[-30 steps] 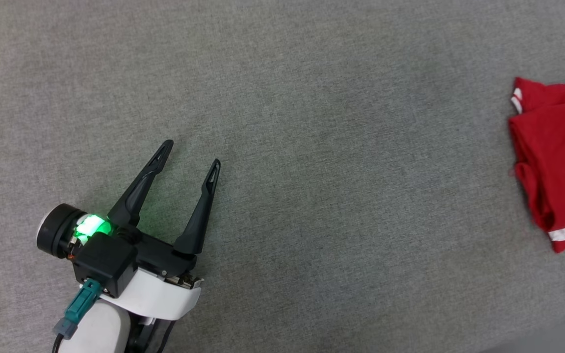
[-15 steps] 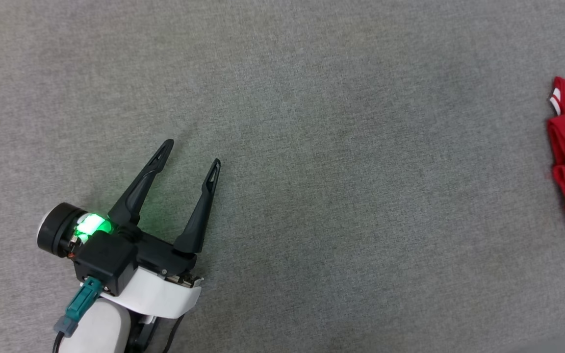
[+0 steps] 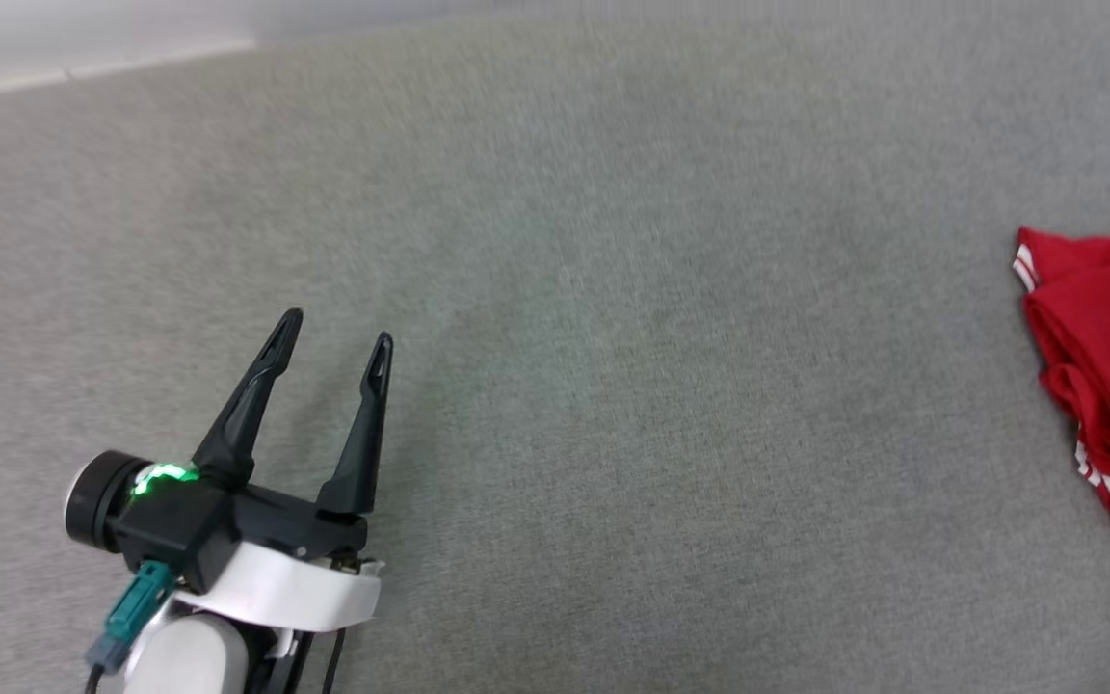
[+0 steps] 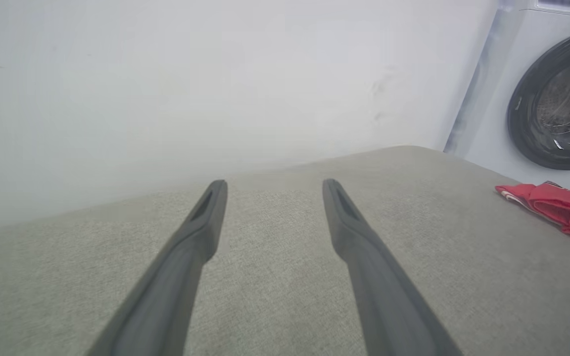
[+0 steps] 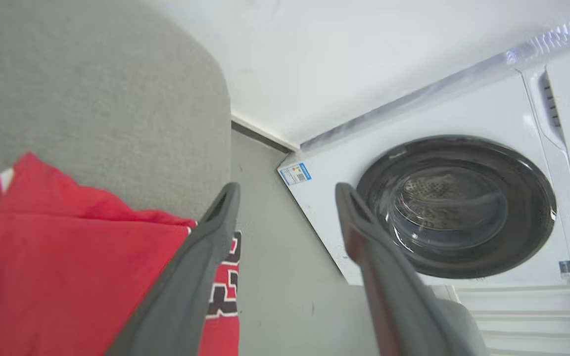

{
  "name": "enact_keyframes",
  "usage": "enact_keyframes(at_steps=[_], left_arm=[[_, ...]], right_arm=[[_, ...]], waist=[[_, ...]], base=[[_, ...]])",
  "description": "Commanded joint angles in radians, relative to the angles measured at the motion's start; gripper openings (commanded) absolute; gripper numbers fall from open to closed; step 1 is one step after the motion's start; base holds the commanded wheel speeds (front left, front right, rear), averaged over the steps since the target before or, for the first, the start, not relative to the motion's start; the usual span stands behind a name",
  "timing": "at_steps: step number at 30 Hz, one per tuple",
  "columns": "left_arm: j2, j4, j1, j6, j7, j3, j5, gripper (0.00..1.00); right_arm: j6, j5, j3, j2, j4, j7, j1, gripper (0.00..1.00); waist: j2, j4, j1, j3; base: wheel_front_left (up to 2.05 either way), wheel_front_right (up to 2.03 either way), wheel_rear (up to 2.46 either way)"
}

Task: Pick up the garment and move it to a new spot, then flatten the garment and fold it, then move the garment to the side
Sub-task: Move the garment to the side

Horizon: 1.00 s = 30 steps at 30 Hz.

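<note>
Both claws stood spread. The left claw (image 3: 335, 330) was rising empty over the near left of the grey worktop (image 3: 671, 337). The right claw (image 5: 287, 190), pinched shut a second before, had just parted with nothing between its fingers. The garment (image 3: 1099, 347) lay folded at the worktop's right edge, just beneath that claw. That release suggested the final move aside was finished.

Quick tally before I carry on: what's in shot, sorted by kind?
Garments: 1, the red garment
Grippers: 2, the left gripper and the right gripper, both open
Washing machines: 1, the washing machine
Work surfaces: 1, the grey surface
Total: 5
</note>
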Motion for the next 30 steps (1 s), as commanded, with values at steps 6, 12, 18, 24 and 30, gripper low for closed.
enact_keyframes(at_steps=[6,12,18,24,30], left_arm=[[-0.041,0.001,0.065,-0.001,-0.002,0.077,0.007,1.00],[-0.086,0.009,0.125,0.001,-0.002,0.153,0.017,1.00],[-0.113,0.036,0.164,0.004,-0.002,0.194,0.023,1.00],[-0.127,0.052,0.190,0.002,-0.002,0.209,0.019,1.00],[-0.138,0.063,0.205,0.001,-0.002,0.221,0.021,1.00]], right_arm=[[-0.001,0.063,-0.076,0.130,-0.197,-0.078,0.106,1.00],[-0.001,0.119,-0.120,0.311,-0.400,-0.149,0.240,1.00],[-0.001,0.169,-0.122,0.463,-0.493,-0.236,0.371,1.00],[-0.001,0.241,-0.097,0.554,-0.472,-0.334,0.472,1.00],[-0.001,0.274,-0.064,0.592,-0.434,-0.409,0.537,1.00]], waist=[[0.0000,0.071,0.0000,-0.147],[0.0000,0.111,0.0000,-0.220],[0.0000,0.148,0.0000,-0.267],[0.0000,0.170,0.0000,-0.295],[0.0000,0.174,0.0000,-0.304]], base=[[0.00,0.00,0.00],[0.00,0.00,0.00],[0.00,0.00,0.00],[0.00,0.00,0.00],[0.00,0.00,0.00]])
